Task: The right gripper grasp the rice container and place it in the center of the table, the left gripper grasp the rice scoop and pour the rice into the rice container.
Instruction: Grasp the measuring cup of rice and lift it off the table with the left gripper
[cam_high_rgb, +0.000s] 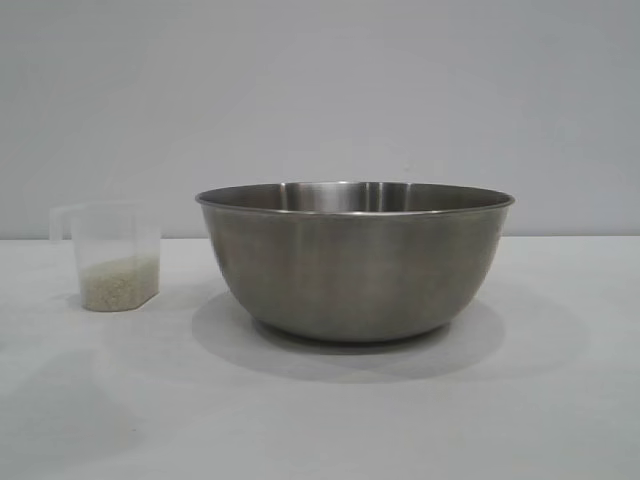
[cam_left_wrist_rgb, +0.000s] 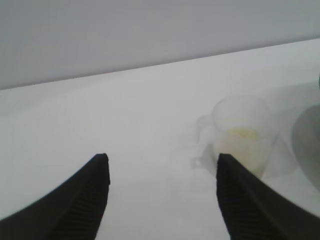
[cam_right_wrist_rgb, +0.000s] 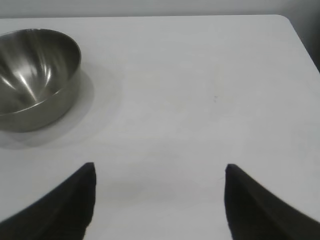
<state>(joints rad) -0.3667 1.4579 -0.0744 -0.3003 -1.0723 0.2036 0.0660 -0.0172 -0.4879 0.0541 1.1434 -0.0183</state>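
While bench (cam_high_rgb: 320, 420) sits plain white under blank grey wall (cam_high_rgb: 320, 90), count is easy: one rice container (cam_high_rgb: 355, 262) mid-bench, one rice scoop (cam_high_rgb: 112, 255) just beside it, apart, upright, rice (cam_high_rgb: 118, 284) in bottom. Left tool (cam_left_wrist_rgb: 162, 172) near scoop, jaws apart, holding nothing. Right tool (cam_right_wrist_rgb: 159, 177) well away from container, also open, empty.

Exterior level, close; wrist views high, sharing table (cam_high_rgb: 560, 420).

Rice container (cam_high_rgb: 355, 265): brushed steel, dull sheen (glossier inside). Rice scoop (cam_high_rgb: 112, 255): cloudy translucent plastic. Table (cam_high_rgb: 320, 420): smooth matt white. Left gripper (cam_left_wrist_rgb: 162, 165) fingers (cam_left_wrist_rgb: 90, 200): ribbed black.
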